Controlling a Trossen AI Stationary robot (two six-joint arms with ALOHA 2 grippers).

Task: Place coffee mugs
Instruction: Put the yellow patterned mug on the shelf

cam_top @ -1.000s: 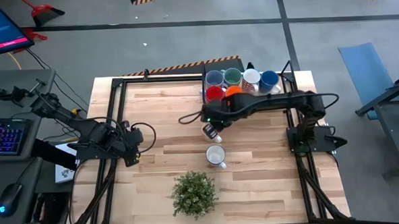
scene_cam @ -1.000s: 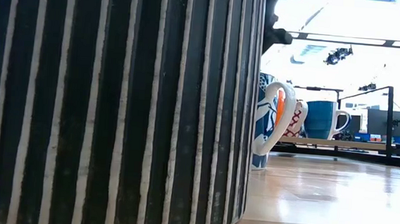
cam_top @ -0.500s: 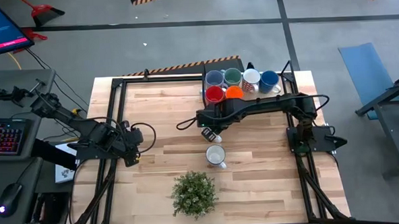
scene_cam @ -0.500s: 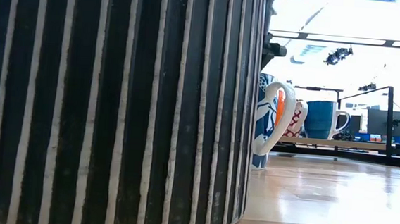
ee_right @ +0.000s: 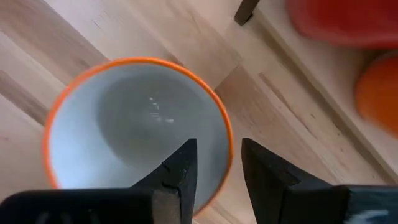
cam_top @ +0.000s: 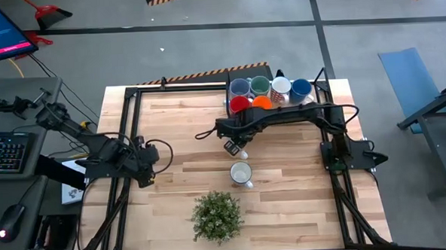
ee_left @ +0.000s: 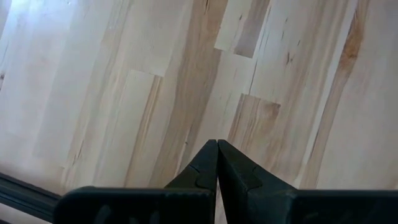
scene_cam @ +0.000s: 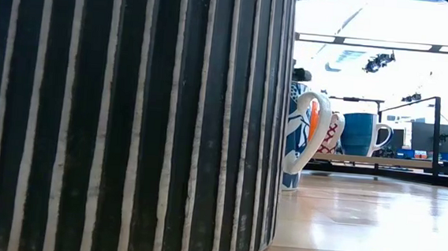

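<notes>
A mug with an orange rim and a white inside [ee_right: 137, 130] stands upright on the table by the tray's near-left corner [cam_top: 241, 153]. My right gripper [ee_right: 219, 162] [cam_top: 234, 147] points down over it, open by a narrow gap. One finger is inside the mouth and one outside, and the rim [ee_right: 227, 146] passes between them untouched. A second pale mug [cam_top: 241, 173] stands nearer; the low view shows its blue pattern and white handle [scene_cam: 303, 131]. Several mugs fill the tray [cam_top: 271, 93]. My left gripper [ee_left: 217, 146] [cam_top: 145, 162] is shut over bare wood at the left.
A leafy potted plant [cam_top: 216, 216] stands at the near edge. Its striped pot [scene_cam: 129, 119] blocks the left of the low view. The tray's red [ee_right: 348, 18] and orange [ee_right: 379, 93] mugs sit close beyond my right gripper. Bare wood lies left and right of the two loose mugs.
My right gripper has come down toward the orange-rimmed mug, and its arm has swung slightly toward the table's near-left, away from the tray. The mugs have stayed where they were.
</notes>
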